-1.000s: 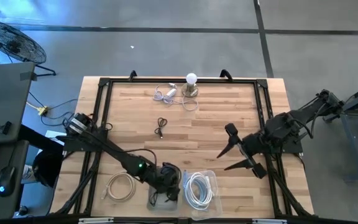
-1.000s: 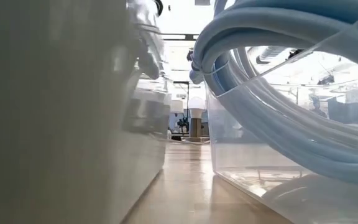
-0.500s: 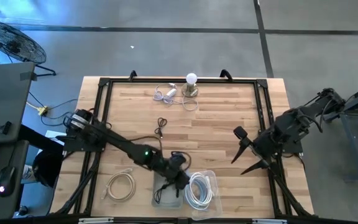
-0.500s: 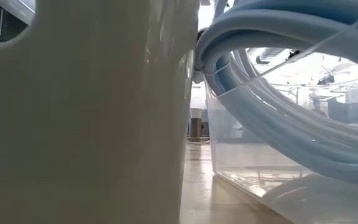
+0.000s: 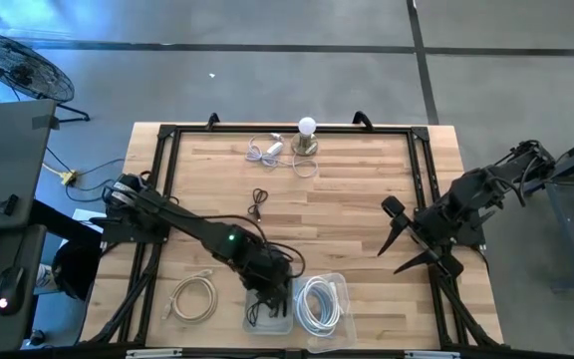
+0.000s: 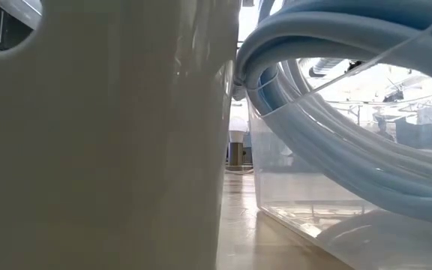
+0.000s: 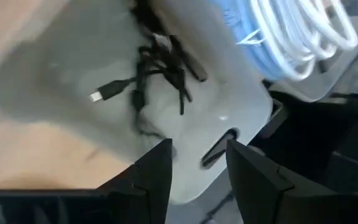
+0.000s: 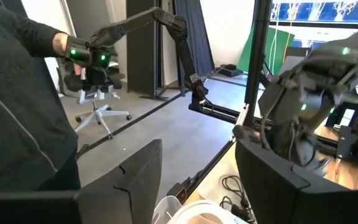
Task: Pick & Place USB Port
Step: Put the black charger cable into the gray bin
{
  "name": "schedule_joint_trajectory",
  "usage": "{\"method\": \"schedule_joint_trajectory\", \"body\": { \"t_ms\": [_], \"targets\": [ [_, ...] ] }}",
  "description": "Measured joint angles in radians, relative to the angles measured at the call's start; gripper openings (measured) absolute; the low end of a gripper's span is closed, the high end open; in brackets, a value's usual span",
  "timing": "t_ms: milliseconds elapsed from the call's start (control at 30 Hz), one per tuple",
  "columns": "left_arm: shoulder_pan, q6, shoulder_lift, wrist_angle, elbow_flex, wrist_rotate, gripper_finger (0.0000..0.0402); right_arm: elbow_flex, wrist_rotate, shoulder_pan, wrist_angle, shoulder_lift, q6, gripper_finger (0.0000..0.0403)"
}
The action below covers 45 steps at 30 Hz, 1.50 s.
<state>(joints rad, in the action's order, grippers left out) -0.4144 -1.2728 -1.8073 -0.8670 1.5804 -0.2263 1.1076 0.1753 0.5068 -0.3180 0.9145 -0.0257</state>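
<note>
A black USB cable (image 7: 160, 68) lies bunched inside a grey tray (image 7: 61, 74), its plug (image 7: 98, 95) resting on the tray floor. The tray (image 5: 267, 319) stands at the table's near edge, beside a clear container (image 5: 339, 289) that holds a white coiled cable (image 5: 317, 304). My left gripper (image 5: 272, 287) hovers over the tray, open, with its fingertips (image 7: 163, 149) above the tray's near end and clear of the cable. My right gripper (image 5: 404, 239) waits open over the table's right part, holding nothing.
A second black cable (image 5: 258, 204) lies mid-table. A white coil (image 5: 194, 297) rests left of the tray. A bulb on a stand (image 5: 308, 135) and a white cable (image 5: 267, 150) sit at the far edge. The tray wall (image 6: 103, 150) fills about the left half of the low view. A person (image 8: 17, 112) stands off the table's near side.
My left gripper swung toward the table's right, then came back slightly over the tray. The grey tray slid right, closer to the clear container, and the black cable now shows lying in it. My right gripper drew back toward the table's right edge.
</note>
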Motion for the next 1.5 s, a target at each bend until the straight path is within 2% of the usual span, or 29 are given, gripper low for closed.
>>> {"method": "schedule_joint_trajectory", "body": {
  "t_ms": [200, 367, 467, 567, 733, 967, 1167, 1500],
  "targets": [
    [0.011, 0.094, 0.025, -0.259, 0.153, 0.134, 0.0146, 0.0, 0.0, 0.0, 0.0, 0.0, 0.004, 0.0197],
    [0.035, 0.12, 0.045, -0.577, 0.312, 0.33, 0.0147, 0.0, -0.012, 0.0, 0.0, 0.0, 0.007, 0.0197],
    [0.073, 0.12, 0.047, -0.727, 0.364, 0.404, 0.0147, 0.0, -0.015, 0.0, 0.0, 0.0, 0.026, 0.0197],
    [0.143, 0.201, 0.055, -0.691, 0.365, 0.452, 0.0147, 0.0, -0.038, 0.0, 0.0, 0.0, 0.032, 0.0197],
    [0.286, 0.354, 0.043, -0.703, 0.342, 0.43, 0.0147, 0.0, -0.069, 0.0, -0.001, 0.0, 0.027, 0.0197],
    [0.432, 0.485, 0.03, -0.703, 0.201, 0.335, 0.0147, 0.0, -0.069, 0.0, -0.007, 0.0, -0.016, 0.0197],
    [0.494, 0.51, 0.03, -0.672, 0.063, 0.303, 0.0147, 0.0, -0.098, 0.0, -0.019, 0.0, -0.018, 0.0197],
    [0.58, 0.649, 0.03, -0.328, -0.113, 0.221, 0.0147, 0.0, -0.102, -0.003, -0.037, 0.0, 0.006, 0.0197]
  ]
}}
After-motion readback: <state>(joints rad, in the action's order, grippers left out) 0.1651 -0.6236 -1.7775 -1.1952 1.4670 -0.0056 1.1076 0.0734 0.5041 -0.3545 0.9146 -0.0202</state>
